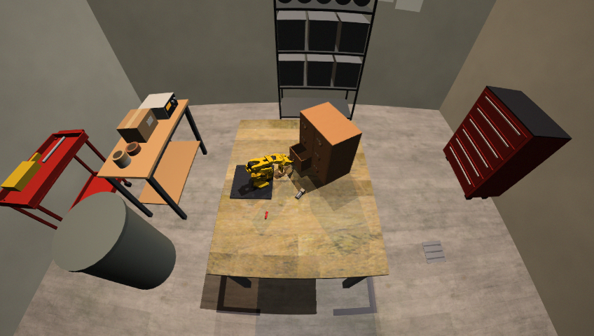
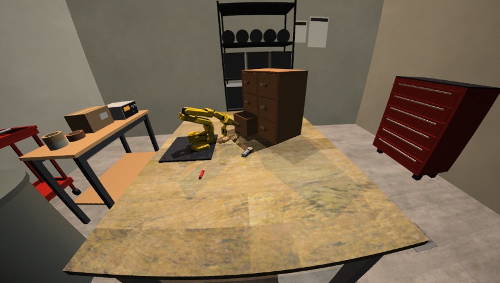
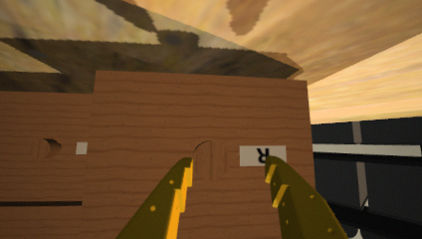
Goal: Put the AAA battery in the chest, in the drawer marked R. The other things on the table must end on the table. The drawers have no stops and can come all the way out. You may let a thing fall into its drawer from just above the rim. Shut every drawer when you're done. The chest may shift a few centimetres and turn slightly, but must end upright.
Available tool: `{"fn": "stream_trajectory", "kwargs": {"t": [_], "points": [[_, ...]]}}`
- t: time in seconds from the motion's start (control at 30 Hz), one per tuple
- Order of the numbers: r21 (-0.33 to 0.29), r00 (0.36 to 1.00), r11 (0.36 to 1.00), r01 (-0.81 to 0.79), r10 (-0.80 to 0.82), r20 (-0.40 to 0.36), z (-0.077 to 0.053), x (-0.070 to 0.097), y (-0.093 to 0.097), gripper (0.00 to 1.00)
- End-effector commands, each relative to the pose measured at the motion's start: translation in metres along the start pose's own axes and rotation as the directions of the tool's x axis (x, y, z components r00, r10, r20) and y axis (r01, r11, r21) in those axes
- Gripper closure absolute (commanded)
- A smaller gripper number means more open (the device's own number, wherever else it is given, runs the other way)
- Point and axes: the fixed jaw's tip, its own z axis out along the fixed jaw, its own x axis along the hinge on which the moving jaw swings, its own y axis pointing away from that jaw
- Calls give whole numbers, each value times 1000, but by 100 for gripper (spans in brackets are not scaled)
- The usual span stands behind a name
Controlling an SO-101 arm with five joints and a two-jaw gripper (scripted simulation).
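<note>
The brown chest (image 1: 343, 156) (image 2: 290, 105) stands upright. Its lower left drawer (image 1: 302, 162) (image 2: 247, 126) (image 3: 144, 110) is pulled part way out and bears the R label (image 3: 249, 156). The other drawers look shut. My gripper (image 1: 292, 159) (image 2: 237, 124) (image 3: 229, 158) is slightly open and empty at that drawer's front, with its fingertips around the right side of the round knob and over the label. A small red stick-like thing (image 1: 266, 214) (image 2: 201, 174) lies on the table; I cannot tell whether it is the battery. The drawer's inside is too dark to read.
A small grey and tan thing (image 1: 299, 193) (image 2: 247, 151) lies on the table in front of the chest. The arm's dark base plate (image 1: 239, 190) (image 2: 168, 157) is left of the chest. The chest stands toward the back right of the table (image 1: 291, 249) (image 2: 224, 217).
</note>
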Motion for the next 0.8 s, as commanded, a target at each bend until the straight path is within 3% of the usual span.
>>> {"fn": "stream_trajectory", "kwargs": {"t": [0.0,0.77], "points": [[12,999,1000,-7,6,38,-10,-8,-3,79],[21,997,1000,-21,19,79,-14,-16,-5,79]]}}
